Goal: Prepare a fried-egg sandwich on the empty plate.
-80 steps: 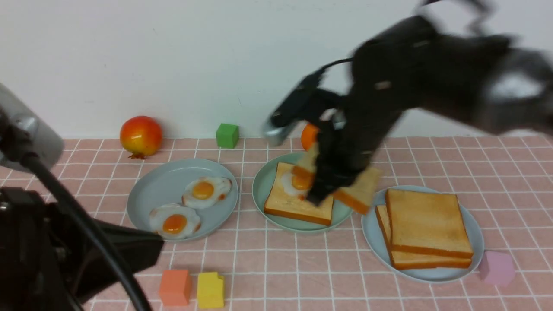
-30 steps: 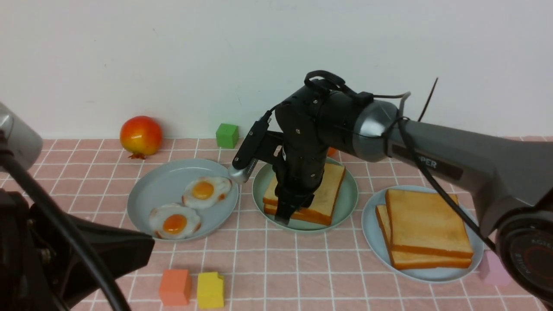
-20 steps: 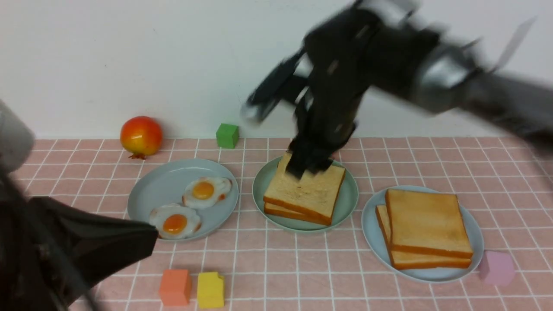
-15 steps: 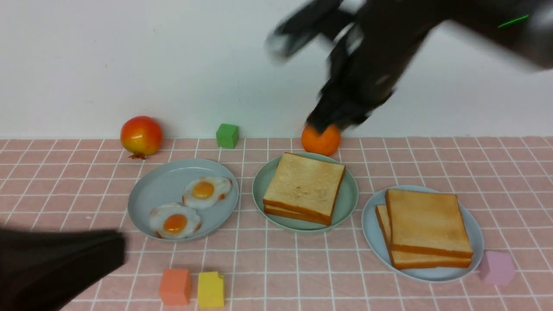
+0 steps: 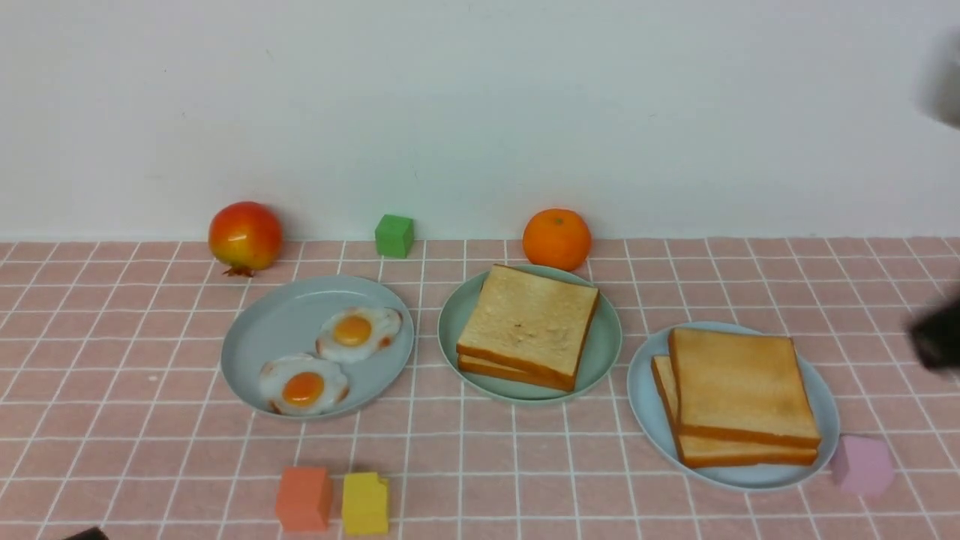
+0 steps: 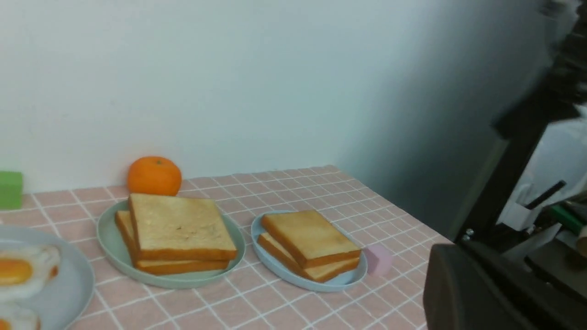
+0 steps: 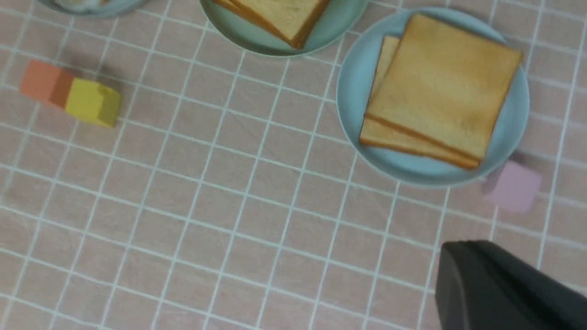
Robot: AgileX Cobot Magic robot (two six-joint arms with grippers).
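Right arm blurred at frame edge

Top toast slice now on the egg, sandwich closed on mint-green plate, right arm withdrawn to far right edge, left arm gone from near-left

Soft, even light fills the front view, casting faint shadows behind the pomegranate and orange. A dark motion-blurred shape smears the right edge; the left wrist view darkens rightward.
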